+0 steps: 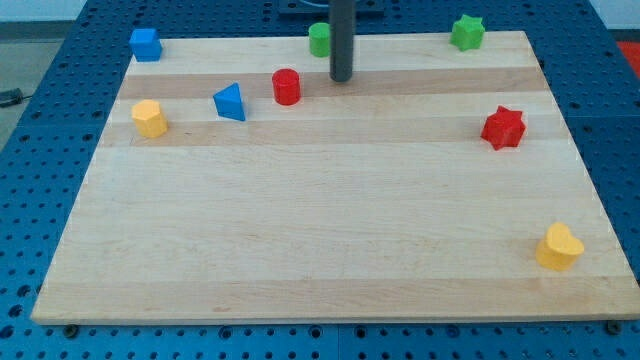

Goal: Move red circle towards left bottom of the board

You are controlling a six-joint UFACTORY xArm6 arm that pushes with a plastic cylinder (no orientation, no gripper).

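Observation:
The red circle [286, 86] is a short red cylinder near the view's top, a little left of the middle of the wooden board [330, 240]. My tip [342, 78] is the lower end of the dark rod. It stands just to the right of the red circle and slightly above it, with a small gap between them. A blue triangle [230, 102] lies to the left of the red circle.
A yellow block [149, 117] sits at the left. A blue cube [145, 44] is at the top left corner. A green cylinder [319, 39] is behind the rod. A green star [466, 32] is at the top right, a red star [503, 127] at the right, a yellow heart [558, 247] at the bottom right.

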